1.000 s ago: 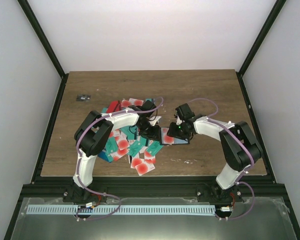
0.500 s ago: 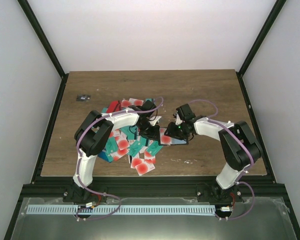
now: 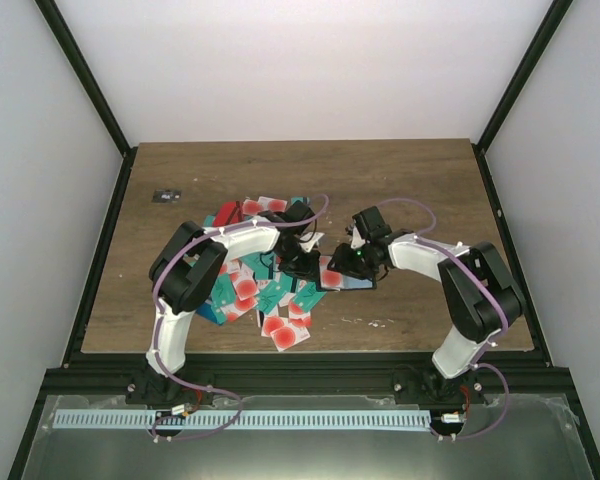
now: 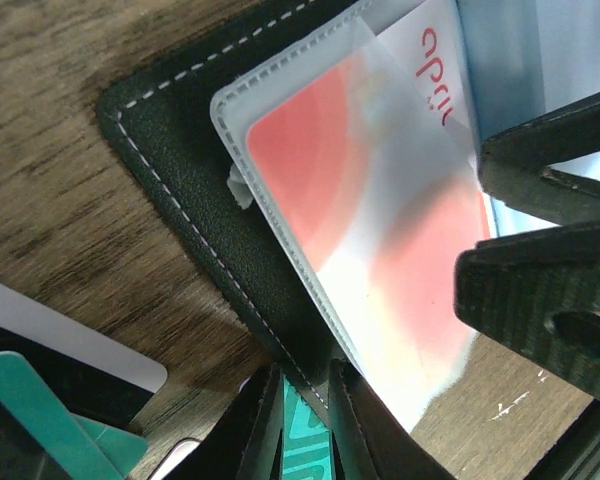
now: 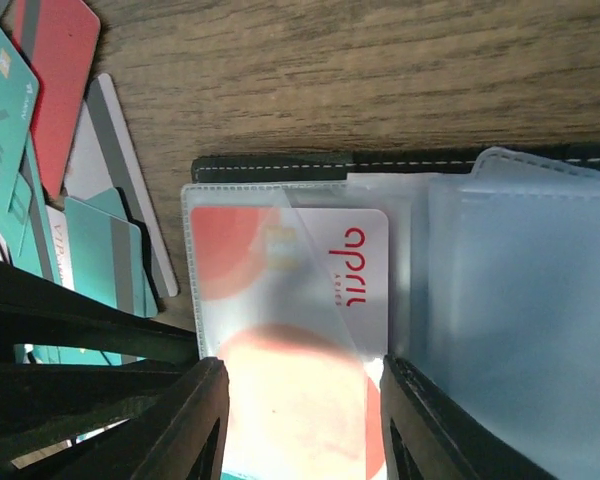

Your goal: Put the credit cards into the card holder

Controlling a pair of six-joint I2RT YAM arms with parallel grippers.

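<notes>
Card holder [image 5: 280, 163]: we see it lying open on the table [image 3: 420, 180], its black stitched rim showing and its clear sleeves [image 5: 520, 300] fanned across the inside.
White card with a red circle [image 5: 310, 300]: it sits inside the holder, tucked into one clear sleeve at the holder's corner.
Right gripper [image 5: 302, 370]: it is over the holder with its fingers spread, one on each side of the sleeved card. We cannot tell whether they touch it.
Left gripper [image 4: 304, 390]: it is at the holder's stitched edge, fingers nearly together, not on the teal card [image 4: 302, 450] that shows beyond the narrow gap.
Teal card: it is just beside the holder's black edge, outside every sleeve.
Credit cards [image 3: 245, 290]: we see a loose heap of teal, red and white ones on the holder's left side, the nearest just beside it.
Both grippers: their fingertips are close together over the holder's sleeved corner.
</notes>
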